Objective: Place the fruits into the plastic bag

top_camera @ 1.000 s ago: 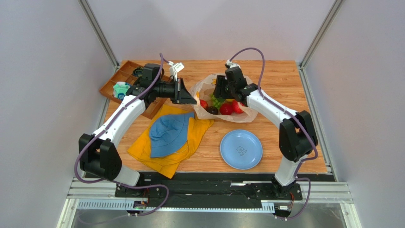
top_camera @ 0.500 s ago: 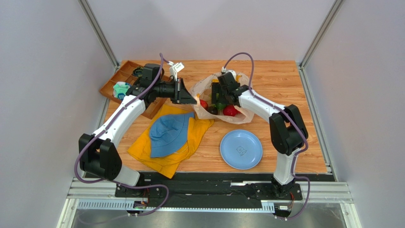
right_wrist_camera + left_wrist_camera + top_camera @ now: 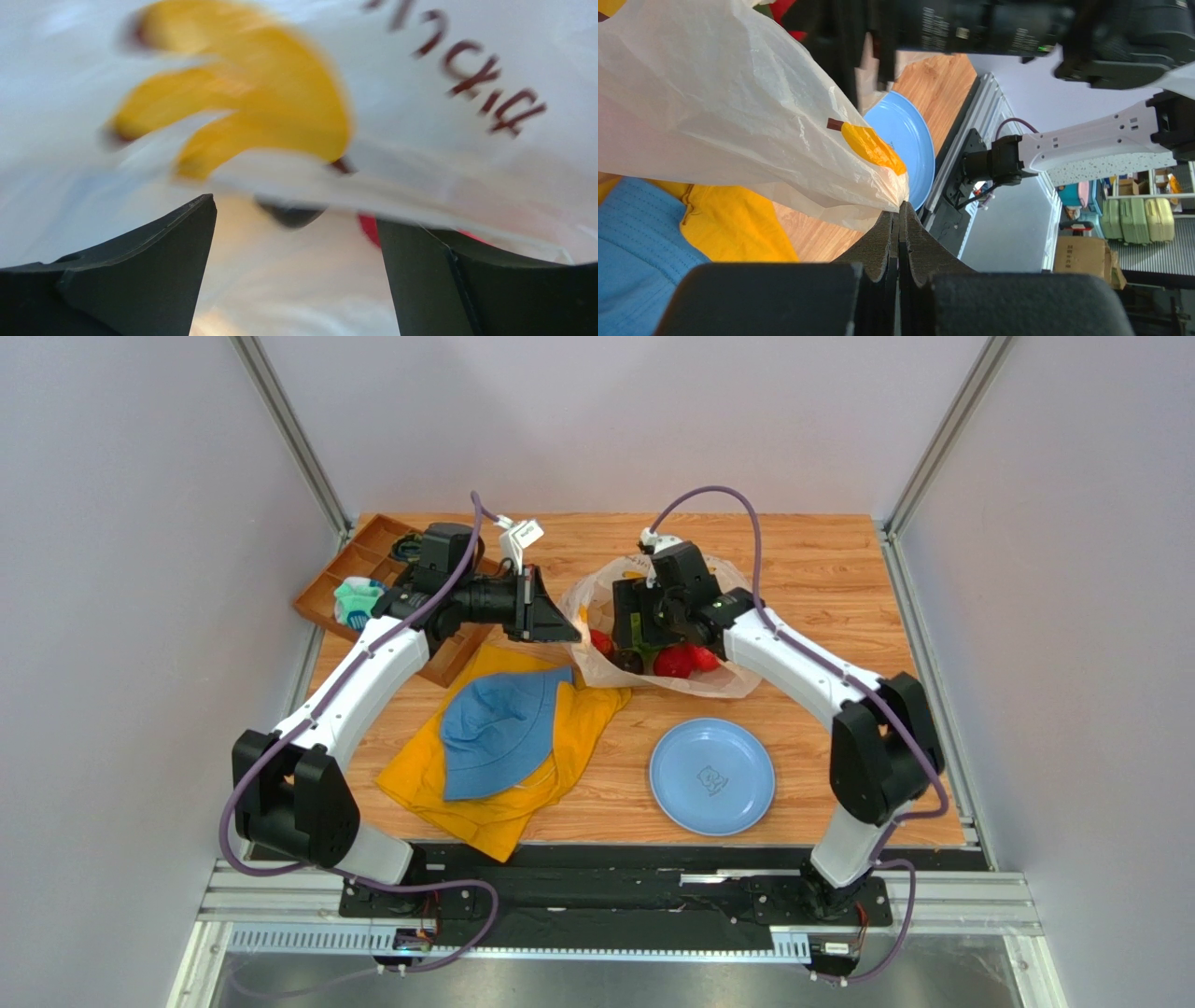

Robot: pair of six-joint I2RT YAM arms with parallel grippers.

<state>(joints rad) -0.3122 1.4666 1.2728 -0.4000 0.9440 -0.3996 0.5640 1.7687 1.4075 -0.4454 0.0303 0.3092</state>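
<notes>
- Toward the far middle of the wooden bench lies the crinkly, translucent cream-white plastic bag printed with orange-yellow bananas, its mouth spread open.
- Inside the bag, at its near side, sit shiny red round fruits and, just left of them, a dark purple plum-like fruit; they touch one another.
- At the bag's left edge, the left pincer has its black fingers pressed together on a fold of the plastic, holding that edge up off the bench.
- Reaching in from the right, the right pincer is down in the bag's mouth with its two fingers apart; nothing lies between them. Its wrist view is filled with blurred plastic, with a strip of red and a dark shape behind the film.
- Nearer the arm bases, well apart from the bag, rests a round blue plate.
- Left of the plate, a blue fabric bucket hat lies on top of a rumpled yellow cloth.
- At the far left corner stands a brown wooden compartment tray; what is in it is too small to tell.
</notes>
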